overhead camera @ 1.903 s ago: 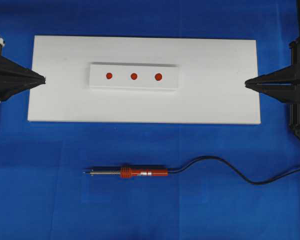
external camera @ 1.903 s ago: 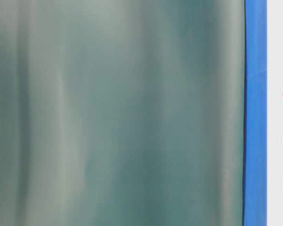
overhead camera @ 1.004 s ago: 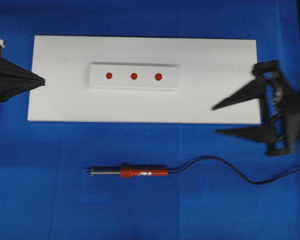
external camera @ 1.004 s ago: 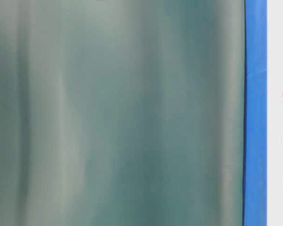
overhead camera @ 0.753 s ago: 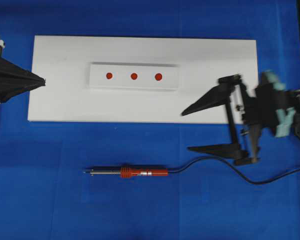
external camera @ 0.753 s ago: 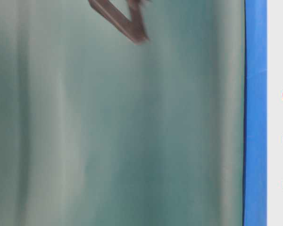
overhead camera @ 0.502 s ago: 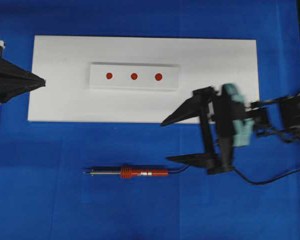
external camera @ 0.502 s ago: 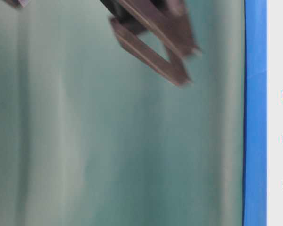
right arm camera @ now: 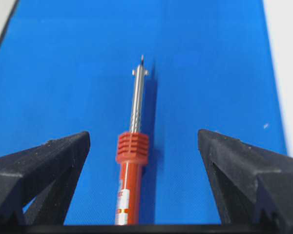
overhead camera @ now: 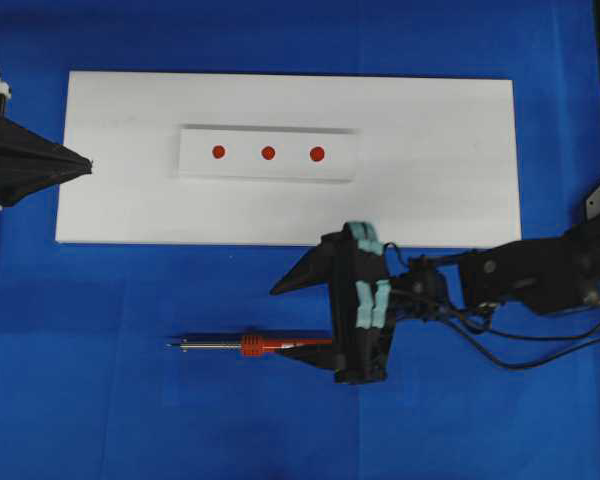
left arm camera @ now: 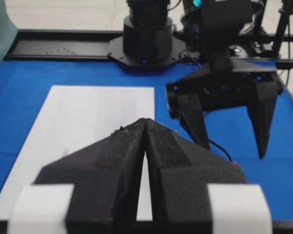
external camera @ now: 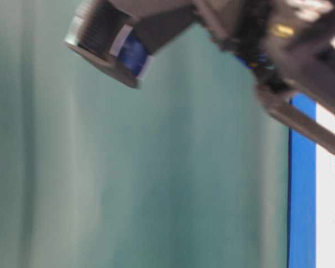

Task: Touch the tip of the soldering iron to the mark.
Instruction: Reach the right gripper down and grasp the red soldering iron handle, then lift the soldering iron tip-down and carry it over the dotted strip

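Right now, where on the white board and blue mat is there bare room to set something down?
Bare: the white board right of the raised strip, and the blue mat left of the soldering iron. Crowded: around the iron's handle, where the open right end effector straddles it.

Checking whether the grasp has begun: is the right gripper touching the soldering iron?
Apart. The right wrist view shows blue cloth between each finger and the soldering iron, which lies between open jaws.

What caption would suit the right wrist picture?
Open right pincer straddling the soldering iron lying on the blue mat, not yet gripping.
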Motion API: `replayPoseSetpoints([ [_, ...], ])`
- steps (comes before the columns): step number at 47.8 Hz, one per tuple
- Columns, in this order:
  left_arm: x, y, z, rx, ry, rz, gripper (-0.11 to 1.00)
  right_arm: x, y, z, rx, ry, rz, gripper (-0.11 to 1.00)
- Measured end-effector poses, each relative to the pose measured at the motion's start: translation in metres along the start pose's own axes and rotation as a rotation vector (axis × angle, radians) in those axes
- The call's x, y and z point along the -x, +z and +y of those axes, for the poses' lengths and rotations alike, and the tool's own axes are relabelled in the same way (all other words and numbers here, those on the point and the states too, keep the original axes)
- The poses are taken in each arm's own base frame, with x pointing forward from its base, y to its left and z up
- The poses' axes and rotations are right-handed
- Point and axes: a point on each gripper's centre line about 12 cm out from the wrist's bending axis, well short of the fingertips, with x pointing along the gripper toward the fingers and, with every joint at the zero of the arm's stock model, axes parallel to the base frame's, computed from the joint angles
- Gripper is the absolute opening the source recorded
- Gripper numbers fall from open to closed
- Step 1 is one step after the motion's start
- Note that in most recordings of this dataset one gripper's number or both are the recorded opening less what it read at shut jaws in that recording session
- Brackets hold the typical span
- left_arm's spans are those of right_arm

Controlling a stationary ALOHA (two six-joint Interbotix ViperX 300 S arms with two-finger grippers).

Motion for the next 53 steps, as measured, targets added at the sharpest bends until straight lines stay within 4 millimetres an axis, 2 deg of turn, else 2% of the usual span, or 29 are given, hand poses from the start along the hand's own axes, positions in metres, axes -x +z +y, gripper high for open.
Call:
replayPoseSetpoints([
  [19, 0.0, -0.003, 0.0, 0.001, 0.0, 0.008, 0.0, -0.036, -0.05, 0.001, -0.05, -0.045, 0.078, 0.88],
  [30, 0.0, -0.004, 0.0, 0.0, 0.0, 0.011, 0.0, -0.045, -0.063, -0.003, -0.05, -0.062, 0.069, 0.83],
  [34, 0.0, -0.004, 0.0, 0.003, 0.0, 0.011, 0.0, -0.045, -0.064, -0.003, -0.046, -0.061, 0.063, 0.7],
  [40, 0.0, -0.004, 0.0, 0.003, 0.002, 0.009, 0.0, -0.044, -0.064, -0.001, -0.033, -0.057, 0.062, 0.31],
  [45, 0.0, -0.004, 0.0, 0.003, 0.002, 0.011, 0.0, -0.044, -0.066, 0.001, -0.013, -0.051, 0.066, 0.08],
  [53, 0.0, -0.003, 0.0, 0.002, 0.0, 0.008, 0.0, -0.043, -0.066, 0.002, -0.001, -0.048, 0.065, 0.06],
])
